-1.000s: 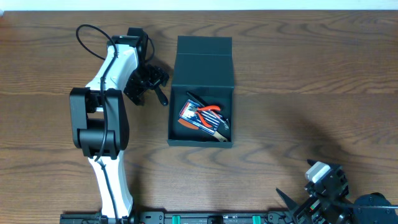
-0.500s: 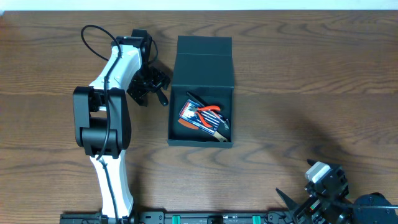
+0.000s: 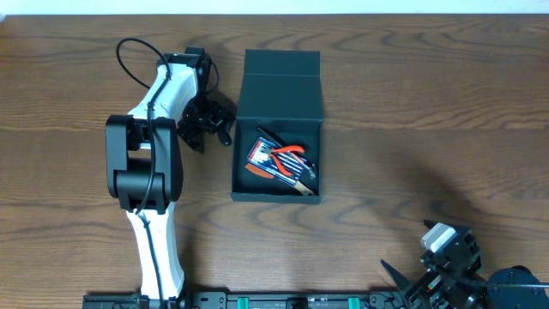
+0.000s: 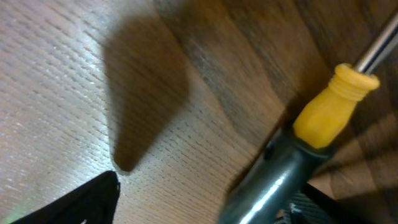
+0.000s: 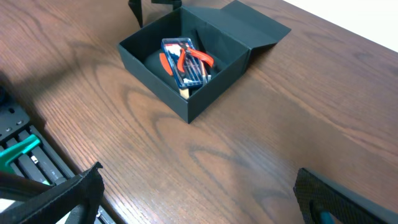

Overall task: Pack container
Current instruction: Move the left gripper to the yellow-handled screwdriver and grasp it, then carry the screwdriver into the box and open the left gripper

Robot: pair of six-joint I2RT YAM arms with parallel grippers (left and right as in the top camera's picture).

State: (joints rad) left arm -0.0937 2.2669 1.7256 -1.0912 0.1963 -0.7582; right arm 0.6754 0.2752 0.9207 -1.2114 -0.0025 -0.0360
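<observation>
The container (image 3: 241, 176) is a dark teal-black box, its flap lid (image 3: 281, 86) open at the back. It holds orange-handled pliers (image 3: 290, 154), a blue tool case and other tools. It also shows in the right wrist view (image 5: 205, 102). My left gripper (image 3: 208, 118) is low over the table, just left of the container, open. In the left wrist view the gripper (image 4: 205, 202) has a screwdriver (image 4: 273, 180) with a dark handle and yellow collar lying between its fingers, close to the right finger. My right gripper (image 5: 199, 202) is open and empty at the front right (image 3: 429, 279).
The left arm (image 3: 146, 163) stretches from the front edge up the left side of the wooden table (image 3: 412, 112). A black cable loops behind the left wrist (image 3: 129, 56). The front rail with green parts runs along the table's near edge (image 5: 18, 152).
The left arm has shifted slightly right and its gripper has turned and settled over the screwdriver beside the container. The right arm has not moved.
</observation>
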